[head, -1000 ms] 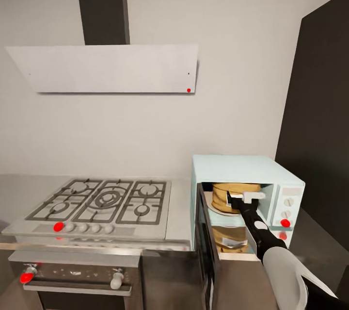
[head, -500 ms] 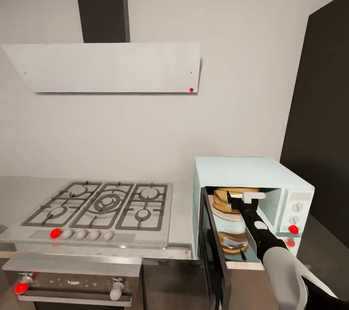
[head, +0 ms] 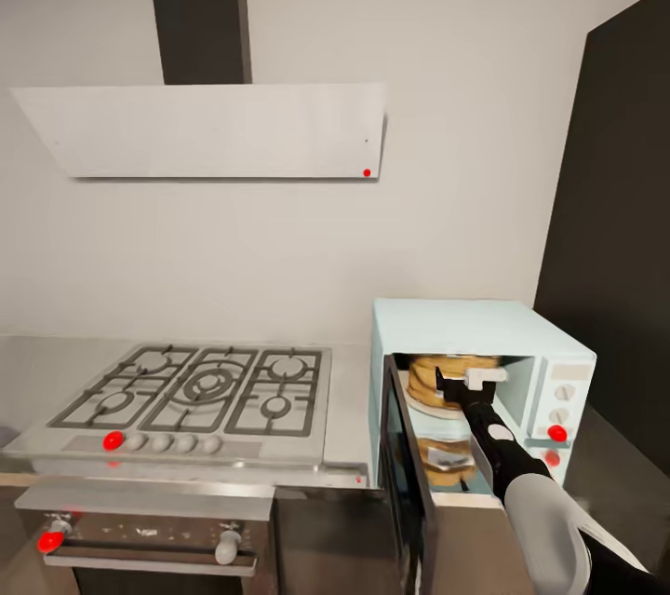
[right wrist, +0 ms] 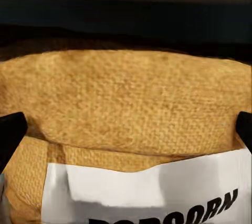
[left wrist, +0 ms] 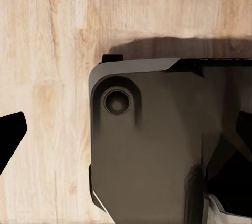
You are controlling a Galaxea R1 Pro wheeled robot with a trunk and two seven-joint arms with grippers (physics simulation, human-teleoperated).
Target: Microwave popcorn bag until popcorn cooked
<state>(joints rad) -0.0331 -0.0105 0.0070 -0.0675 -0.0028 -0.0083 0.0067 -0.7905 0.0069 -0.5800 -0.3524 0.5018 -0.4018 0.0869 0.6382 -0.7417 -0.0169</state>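
My right gripper reaches inside the microwave, fingers spread wide either side of the popcorn bag, which sits on the turntable at my 1 o'clock. Loading seems done; next I should withdraw and shut the door.

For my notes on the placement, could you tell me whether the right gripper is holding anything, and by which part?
Cannot be told: the right gripper is at the popcorn bag inside the microwave, its fingertips either side of the bag, contact unclear.

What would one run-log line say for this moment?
right claw: at popcorn bag | bag: inside microwave | door: open
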